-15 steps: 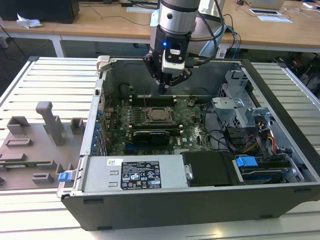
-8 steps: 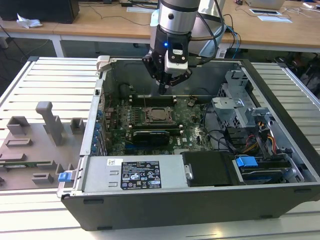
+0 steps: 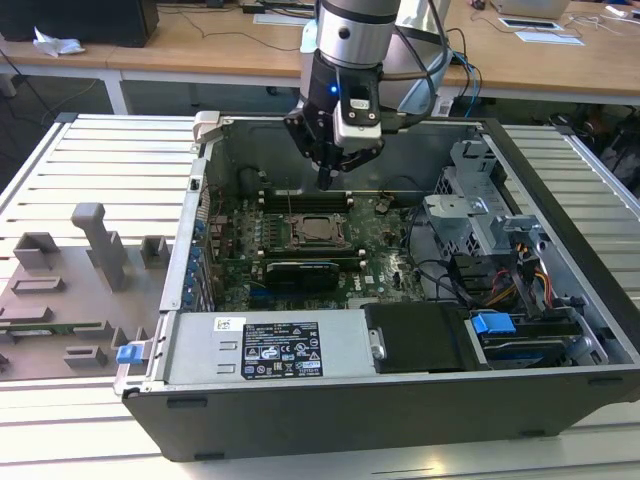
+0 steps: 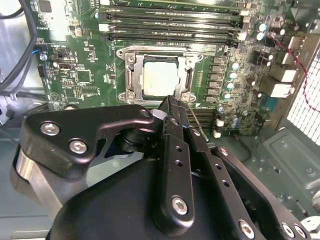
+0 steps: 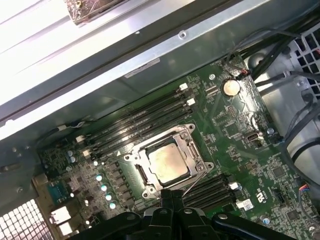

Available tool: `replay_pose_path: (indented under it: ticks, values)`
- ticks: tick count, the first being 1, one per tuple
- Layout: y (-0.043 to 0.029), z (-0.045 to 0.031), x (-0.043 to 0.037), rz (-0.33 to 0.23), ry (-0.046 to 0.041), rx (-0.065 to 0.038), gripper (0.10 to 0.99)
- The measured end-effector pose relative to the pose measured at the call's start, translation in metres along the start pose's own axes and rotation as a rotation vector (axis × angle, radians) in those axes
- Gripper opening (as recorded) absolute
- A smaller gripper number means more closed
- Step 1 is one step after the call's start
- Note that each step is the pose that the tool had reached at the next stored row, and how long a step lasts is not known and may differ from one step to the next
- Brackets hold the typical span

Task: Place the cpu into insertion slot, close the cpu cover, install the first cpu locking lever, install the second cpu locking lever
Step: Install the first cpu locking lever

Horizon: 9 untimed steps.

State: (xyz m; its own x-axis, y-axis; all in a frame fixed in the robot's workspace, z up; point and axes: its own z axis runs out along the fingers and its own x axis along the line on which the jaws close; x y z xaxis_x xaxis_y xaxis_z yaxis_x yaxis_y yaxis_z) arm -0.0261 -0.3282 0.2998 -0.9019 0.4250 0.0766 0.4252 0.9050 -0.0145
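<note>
The cpu (image 3: 315,232) (image 4: 160,77) (image 5: 169,162), a pale silver square, lies in the insertion slot (image 4: 124,54) (image 5: 131,159) on the green motherboard. The cpu cover (image 4: 134,76) (image 5: 194,150), a silvery frame, lies flat around it. My gripper (image 3: 325,183) (image 4: 170,102) (image 5: 172,192) hangs well above the socket's edge with its black fingers pressed together and nothing between them. A thin metal locking lever (image 4: 202,125) (image 5: 194,181) stands up from the socket's side, a little way from the fingertips. They do not touch it.
The motherboard sits deep in an open computer case (image 3: 205,190). Memory slots (image 4: 170,22) lie beside the socket, and a long black card (image 3: 300,272) on its other side. A drive cage (image 3: 480,215) and cables (image 3: 440,275) crowd the exterior view's right.
</note>
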Motion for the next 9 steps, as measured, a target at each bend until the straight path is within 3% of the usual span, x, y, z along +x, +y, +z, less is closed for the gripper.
replay_pose_path:
  ticks: [9]
  values:
    - [0.0,0.0,0.0,-0.092,-0.0013,0.007,0.106]
